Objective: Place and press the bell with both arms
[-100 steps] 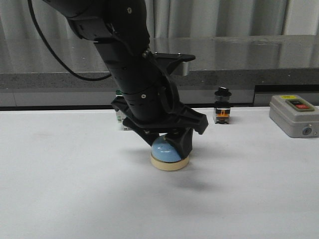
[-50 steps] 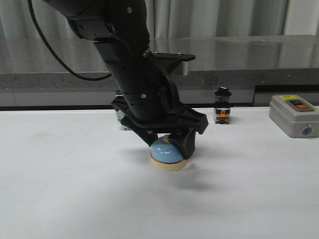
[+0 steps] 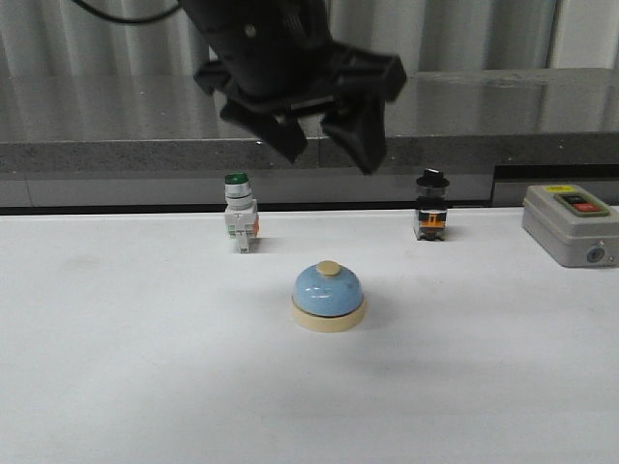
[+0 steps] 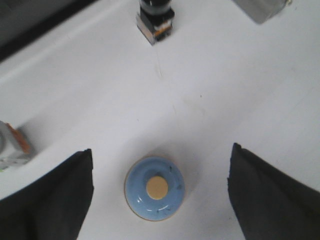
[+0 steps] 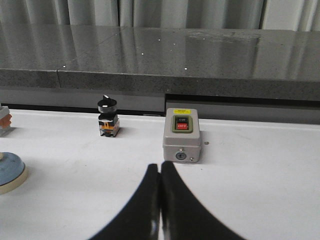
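Observation:
The light-blue bell (image 3: pixel 329 295) with a cream base and cream button stands alone on the white table, near the middle. My left gripper (image 3: pixel 331 155) hangs open and empty high above it, clear of it. In the left wrist view the bell (image 4: pixel 155 187) lies on the table between the two spread fingers of the left gripper (image 4: pixel 161 150). My right gripper (image 5: pixel 160 166) is shut and empty, low over the table to the right of the bell (image 5: pixel 10 172). The right arm does not show in the front view.
A green-capped white switch (image 3: pixel 239 224) stands behind the bell to the left. A black-knobbed switch (image 3: pixel 430 217) stands behind it to the right. A grey box with red and black buttons (image 3: pixel 571 224) sits at the far right. A grey counter ledge (image 3: pixel 484 145) runs along the back.
My left gripper has let go of the bell and risen straight up, with its fingers spread. The bell stays on the table where it was set.

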Robot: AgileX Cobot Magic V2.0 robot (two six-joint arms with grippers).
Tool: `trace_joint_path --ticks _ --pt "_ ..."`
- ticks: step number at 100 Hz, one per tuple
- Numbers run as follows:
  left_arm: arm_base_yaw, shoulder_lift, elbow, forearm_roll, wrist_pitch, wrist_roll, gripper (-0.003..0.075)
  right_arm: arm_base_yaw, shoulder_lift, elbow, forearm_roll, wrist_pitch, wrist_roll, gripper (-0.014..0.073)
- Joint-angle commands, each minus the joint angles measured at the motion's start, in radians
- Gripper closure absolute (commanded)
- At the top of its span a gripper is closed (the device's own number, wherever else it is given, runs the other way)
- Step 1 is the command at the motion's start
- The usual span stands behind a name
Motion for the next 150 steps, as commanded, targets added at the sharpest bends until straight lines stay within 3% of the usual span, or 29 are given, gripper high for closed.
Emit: trace_joint_path --ticks 1,30,57,90,127,150 --pt "0.022 -0.113 -0.026 0.006 -0.043 0.002 0.0184 -0.007 -0.017 -0.014 -0.005 -0.085 -0.004 0.0654" --pt "0.122 -0.302 0.100 0.007 -0.111 -0.002 0.0184 -0.007 -0.017 -0.014 -0.005 -0.085 -0.004 0.0654" --pt "0.268 -0.529 0.346 -0.004 -0.249 -0.009 0.0185 -0.007 -0.017 -0.014 -0.005 -0.085 -0.004 0.0654" --pt "0.443 -0.815 0.604 -0.017 -0.309 -0.009 0.0185 -0.007 -0.017 -0.014 -0.005 -0.085 -0.004 0.0654" --pt "0.454 -1.127 0.784 -0.020 -0.337 -0.009 0.0188 -0.007 -0.017 -0.014 -0.005 -0.085 -0.004 0.0654" --pt "0.454 -1.221 0.834 -0.014 -0.337 -0.009 0.0191 -0.007 -0.017 -0.014 -0.005 -0.085 -0.004 0.0654"
